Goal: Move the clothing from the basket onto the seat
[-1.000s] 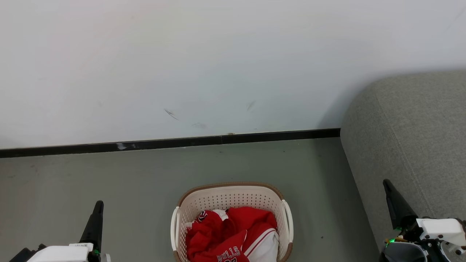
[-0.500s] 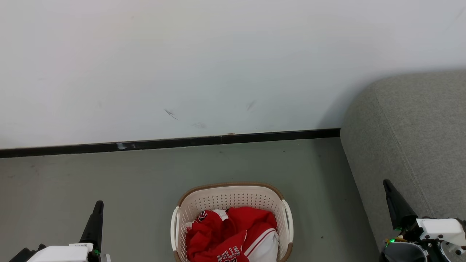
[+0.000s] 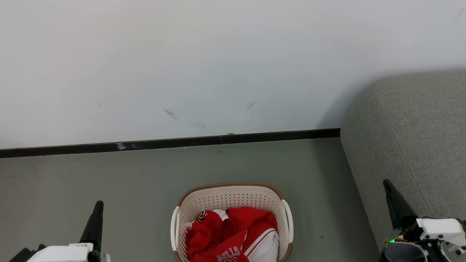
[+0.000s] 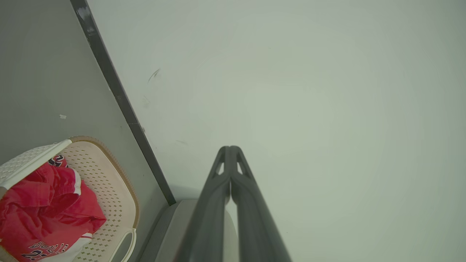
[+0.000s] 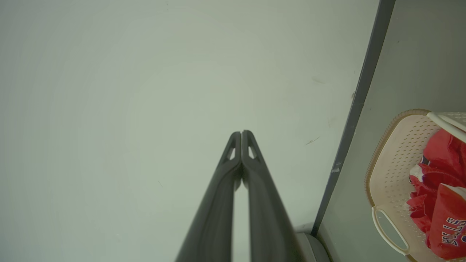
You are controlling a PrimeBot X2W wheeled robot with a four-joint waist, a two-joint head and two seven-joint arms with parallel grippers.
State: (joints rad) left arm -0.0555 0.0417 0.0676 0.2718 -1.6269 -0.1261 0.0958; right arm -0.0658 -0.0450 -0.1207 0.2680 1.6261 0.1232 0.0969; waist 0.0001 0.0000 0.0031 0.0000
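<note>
The red and white clothing (image 3: 233, 233) with "BULLS" lettering lies crumpled inside the cream perforated basket (image 3: 233, 196), which stands on the grey floor at the bottom centre of the head view. The grey fabric seat (image 3: 411, 138) rises at the right, beside the basket. My left gripper (image 3: 97, 207) points up at the lower left, well left of the basket, shut and empty. My right gripper (image 3: 387, 185) stands at the lower right in front of the seat, shut and empty. The left wrist view shows the clothing (image 4: 47, 203) in the basket (image 4: 120, 189); the right wrist view shows the clothing (image 5: 440, 182) in the basket (image 5: 389, 160).
A white wall (image 3: 218, 65) with a black baseboard (image 3: 171, 142) runs behind the basket. Grey floor (image 3: 109, 171) spreads to the left of the basket and between it and the seat.
</note>
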